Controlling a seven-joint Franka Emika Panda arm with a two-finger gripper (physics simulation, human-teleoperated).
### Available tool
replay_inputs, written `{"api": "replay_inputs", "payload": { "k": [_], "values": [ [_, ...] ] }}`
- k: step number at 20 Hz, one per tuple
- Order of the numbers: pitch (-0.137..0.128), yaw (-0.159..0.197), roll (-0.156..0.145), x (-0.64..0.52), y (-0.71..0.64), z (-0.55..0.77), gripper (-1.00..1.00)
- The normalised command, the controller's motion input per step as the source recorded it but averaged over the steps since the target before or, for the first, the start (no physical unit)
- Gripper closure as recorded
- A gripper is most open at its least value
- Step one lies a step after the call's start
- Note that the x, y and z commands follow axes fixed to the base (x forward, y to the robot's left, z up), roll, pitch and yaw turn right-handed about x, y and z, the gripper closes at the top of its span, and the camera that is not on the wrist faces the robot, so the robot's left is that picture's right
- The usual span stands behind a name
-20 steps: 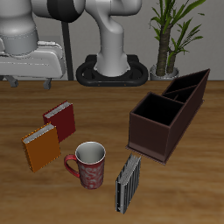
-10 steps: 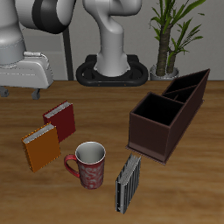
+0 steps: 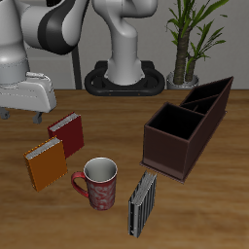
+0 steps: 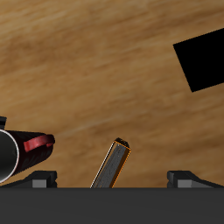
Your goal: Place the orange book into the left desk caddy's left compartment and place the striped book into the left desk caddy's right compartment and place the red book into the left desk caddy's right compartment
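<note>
Inside the left desk caddy (image 3: 188, 129), both compartments hold nothing.

The worktop (image 3: 224, 209) is warm brown wood grain, and the left desk caddy (image 3: 185, 128) on it is dark brown, almost black inside. The orange book (image 3: 46, 163) has a bright orange cover with a pale page edge, the red book (image 3: 68, 134) is dark red with a pale edge, and the striped book (image 3: 143, 202) carries grey-and-black stripes. The mug (image 3: 98, 183) is mottled red and pink with a pale rim and grey inside, the plant (image 3: 192, 34) has green leaves, and the robot arm (image 3: 126, 44) is white and grey on a black base.
</note>
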Motion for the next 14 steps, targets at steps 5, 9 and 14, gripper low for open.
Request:
{"api": "replay_inputs", "payload": {
  "k": [5,9,14],
  "values": [
    [-0.082,-0.038,-0.021,-0.13,-0.03,-0.22,-1.00],
    [-0.035,-0.036,0.000,-0.14,0.05,-0.18,-1.00],
    [0.005,-0.019,0.005,-0.08,0.10,-0.32,-1.00]
  ]
}}
